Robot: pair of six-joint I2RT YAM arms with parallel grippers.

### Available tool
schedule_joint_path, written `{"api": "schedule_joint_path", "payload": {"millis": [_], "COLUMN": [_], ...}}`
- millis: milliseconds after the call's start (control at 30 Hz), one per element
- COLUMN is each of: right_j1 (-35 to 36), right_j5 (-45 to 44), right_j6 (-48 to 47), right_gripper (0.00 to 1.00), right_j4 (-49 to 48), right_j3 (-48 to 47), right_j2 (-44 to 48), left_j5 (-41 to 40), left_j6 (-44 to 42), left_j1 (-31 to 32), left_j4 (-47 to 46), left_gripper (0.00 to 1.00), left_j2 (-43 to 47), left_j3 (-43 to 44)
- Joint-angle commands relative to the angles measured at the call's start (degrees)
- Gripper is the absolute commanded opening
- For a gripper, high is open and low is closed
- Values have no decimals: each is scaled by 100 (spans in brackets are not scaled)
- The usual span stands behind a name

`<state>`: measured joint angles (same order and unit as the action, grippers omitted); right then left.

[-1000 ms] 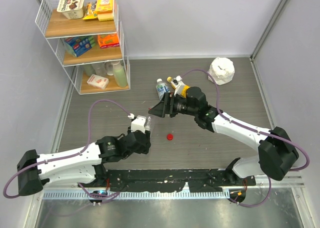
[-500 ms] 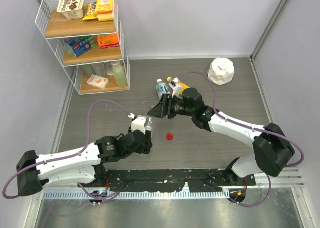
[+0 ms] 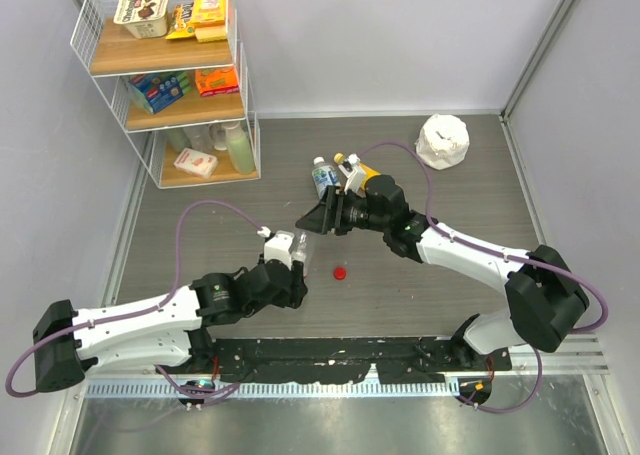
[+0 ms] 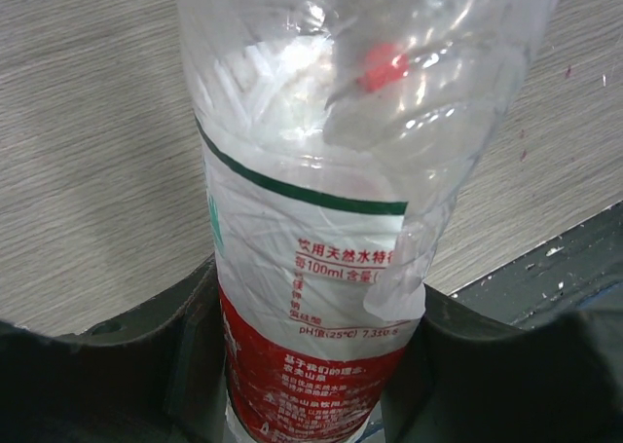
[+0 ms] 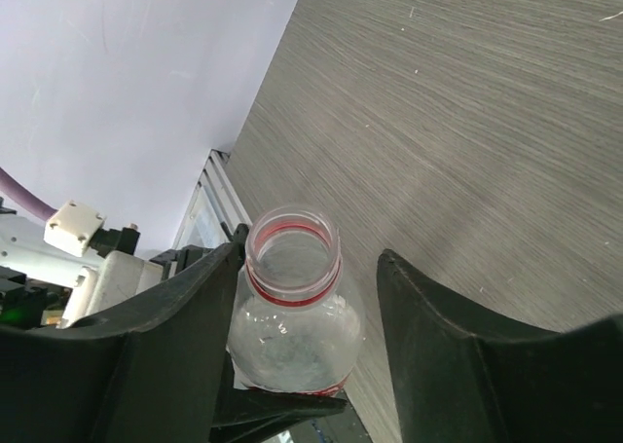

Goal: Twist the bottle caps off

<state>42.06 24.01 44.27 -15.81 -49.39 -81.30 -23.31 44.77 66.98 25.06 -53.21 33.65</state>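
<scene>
Red cap (image 3: 340,272) is off and lying on the desk (image 3: 190,195), just right of the clear red-labelled bottle (image 4: 292,170), which the left tool (image 4: 313,307) pinches tight around its label. Over its open neck, the right tool (image 5: 310,258) stands spread (one finger close beside the rim, the other apart). Behind that arm sit the blue-labelled bottle (image 3: 325,181) and yellow bottle (image 3: 366,178), white cap (image 3: 319,161) and yellow cap (image 3: 339,158) on.
</scene>
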Motion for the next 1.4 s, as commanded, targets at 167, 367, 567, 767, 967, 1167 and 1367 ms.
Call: {"api": "schedule_joint_path", "payload": {"millis": [167, 367, 567, 767, 967, 1167, 1367], "right_j1": [47, 39, 30, 21, 21, 21, 21], "right_j5": [-177, -204, -607, -889, -959, -1231, -1794], "right_j6": [64, -15, -541, -753, -788, -858, -1315], "right_gripper": [36, 2, 2, 2, 2, 2, 2], "right_j4": [-273, -212, 349, 492, 483, 509, 1105], "right_j3": [-150, -133, -212, -185, -168, -54, -334], "right_j2": [35, 44, 307, 641, 773, 984, 1186], "left_j5": [28, -94, -288, -288, -271, -297, -253], "left_j6": [75, 145, 234, 154, 190, 137, 76], "left_j1": [17, 17, 25, 17, 25, 17, 25], "left_j4": [-414, -274, -212, -168, -326, -248, -317], "left_gripper": [0, 0, 26, 62, 89, 97, 98], "left_j2": [144, 144, 206, 293, 460, 610, 707], "left_j3": [-43, -16, -43, 10, -104, -60, -104]}}
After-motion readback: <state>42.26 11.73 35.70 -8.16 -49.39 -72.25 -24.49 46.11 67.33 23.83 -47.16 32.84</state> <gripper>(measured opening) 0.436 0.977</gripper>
